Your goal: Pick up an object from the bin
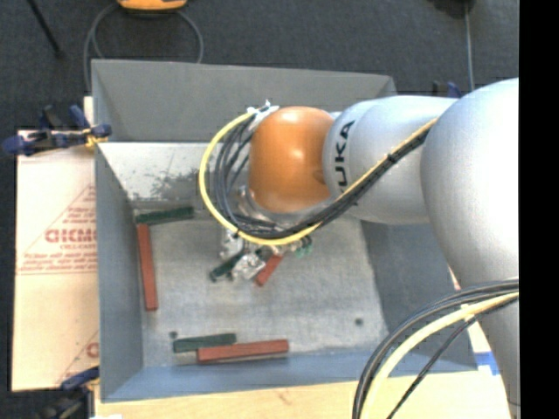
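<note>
BIN PICK, FROM ABOVE: A KUKA arm (pixel 410 160) reaches in from the right over a grey metal bin (pixel 118 260). Its orange wrist cover (pixel 288 157) and a loop of yellow and black cables (pixel 218 195) hang above the middle of the bin.

Below the cover we see the gripper (pixel 244 256), low over the floor near the bin's centre. The cover and cables stand between us and most of it, so we cannot tell whether it is wide, narrow or holding anything.

Right at the gripper lie a short dark green stick (pixel 223 271), pointing out to the lower left, and a short red stick (pixel 268 269), slanting the same way. Their inner ends run in under the gripper. Whether it touches either, we cannot tell. A small green piece (pixel 302 249) shows just to the right, half under the cables.

The other things lie well apart from the gripper, along the walls. By the left wall a long red-brown bar (pixel 147 267) runs up and down the view, and a dark green bar (pixel 164 216) lies across its top end, the two making a corner. Along the near wall a red bar (pixel 243 351) lies flat, with a second dark green bar (pixel 203 344) touching its upper left side. Dark scuff marks (pixel 162 182) speckle the foot of the back wall.
</note>
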